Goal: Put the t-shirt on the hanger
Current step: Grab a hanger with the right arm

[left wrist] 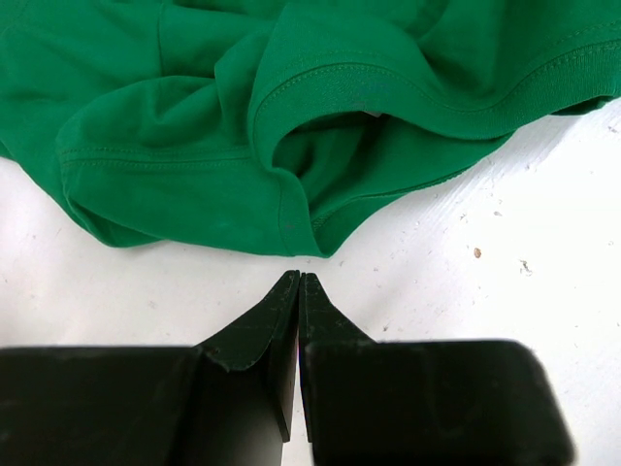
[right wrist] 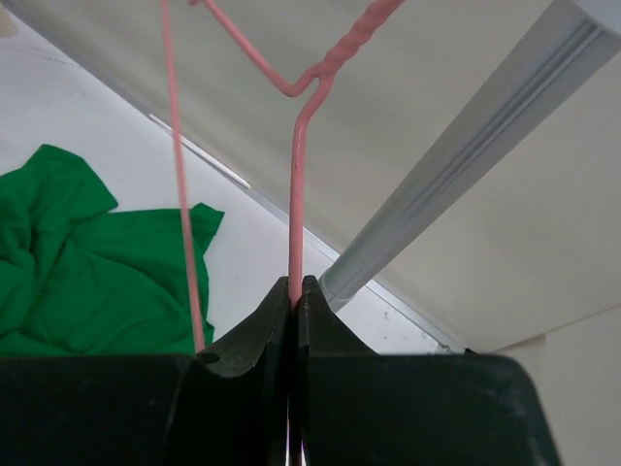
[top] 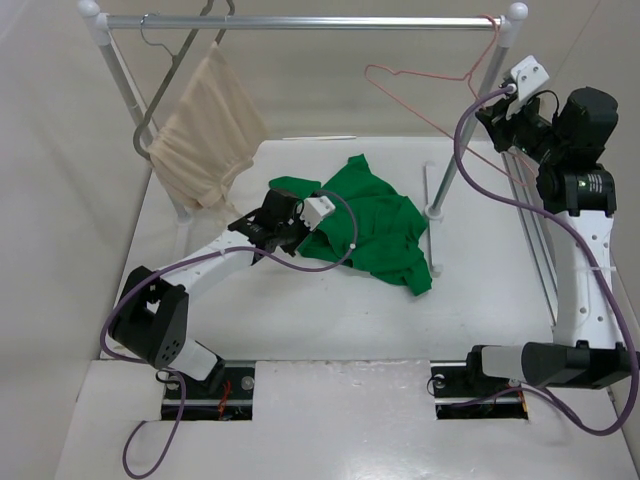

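The green t-shirt (top: pixel 375 225) lies crumpled on the white table; it also shows in the left wrist view (left wrist: pixel 291 126) and the right wrist view (right wrist: pixel 87 272). My left gripper (top: pixel 290 225) is shut and empty, its tips (left wrist: pixel 299 277) well above the table, a little short of the shirt's hem. The pink wire hanger (top: pixel 467 77) hangs tilted at the right end of the rail. My right gripper (top: pixel 497 103) is raised beside the rack post and shut on the hanger's wire (right wrist: pixel 296 194), just below the twisted neck.
A metal clothes rail (top: pixel 300 22) spans the back on slanted posts (top: pixel 465 130). A beige cloth (top: pixel 205 130) hangs from a dark grey hanger (top: pixel 165 85) at its left end. The rack's post (right wrist: pixel 466 165) runs close to my right fingers.
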